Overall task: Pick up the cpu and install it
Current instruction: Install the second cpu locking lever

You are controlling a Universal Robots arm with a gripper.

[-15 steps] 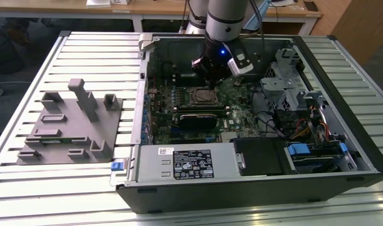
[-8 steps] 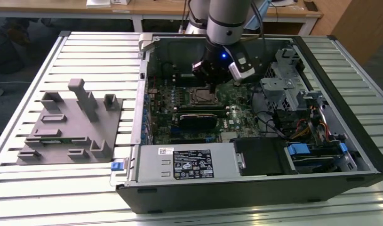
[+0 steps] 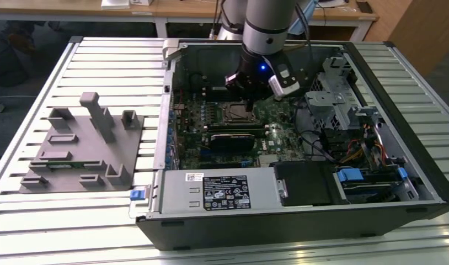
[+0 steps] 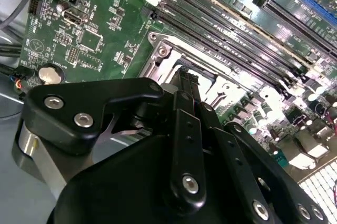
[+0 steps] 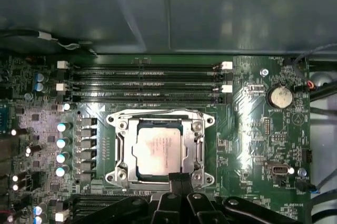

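Observation:
The cpu (image 5: 157,150), a small square chip with a pale silver top, lies flat inside the metal-framed socket (image 5: 118,147) on the green motherboard (image 5: 253,129). In the first wrist view my gripper (image 5: 180,177) hangs just over the chip's edge, its two black fingers pressed together with nothing between them. The second wrist view has the same fingertips (image 4: 185,79) over the socket frame (image 4: 160,50). In the exterior view my gripper (image 3: 243,99) reaches down into the open computer case (image 3: 401,165), right above the socket (image 3: 237,112).
Empty memory slots (image 5: 147,81) run beside the socket. A grey fixture (image 3: 85,143) stands on the slatted table at the exterior view's left. Inside the case are the power supply (image 3: 224,190), a drive cage (image 3: 335,99) and cable bundles (image 3: 357,149).

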